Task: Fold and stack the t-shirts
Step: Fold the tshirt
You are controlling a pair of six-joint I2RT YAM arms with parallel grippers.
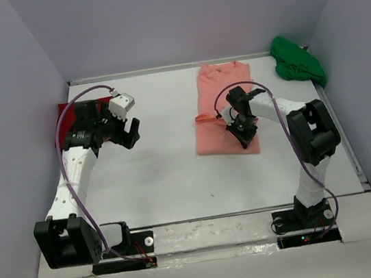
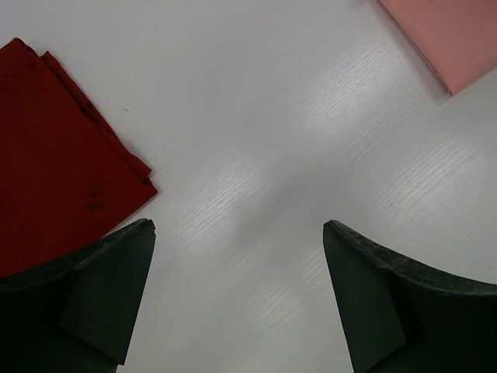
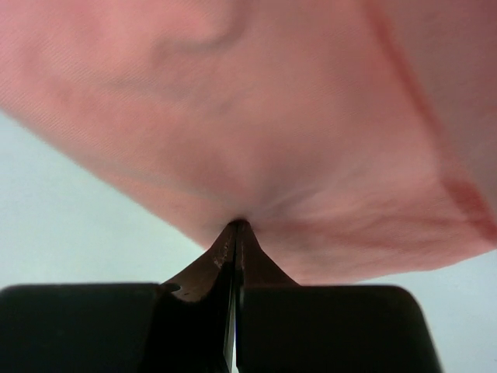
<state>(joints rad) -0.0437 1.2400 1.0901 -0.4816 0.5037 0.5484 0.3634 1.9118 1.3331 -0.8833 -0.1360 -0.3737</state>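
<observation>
Right gripper [image 3: 235, 227]: shut tight, pinching cloth at the near end of the salmon-pink t-shirt [image 1: 225, 99], whose long axis runs away from the arm bases. Left gripper [image 2: 237, 233]: wide open, empty, well left of that shirt, beside the deep red t-shirt [image 2: 54, 155]. Green t-shirt [image 1: 297, 60]: bunched, far right of it. Count: three shirts, one per colour.

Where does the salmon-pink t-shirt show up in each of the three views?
Top external: the salmon-pink t-shirt lies right of centre, under the right gripper.
Left wrist: only a corner shows, top right.
Right wrist: it fills the upper frame, pinched by the shut fingers.
Shared landmark: the white table.
</observation>
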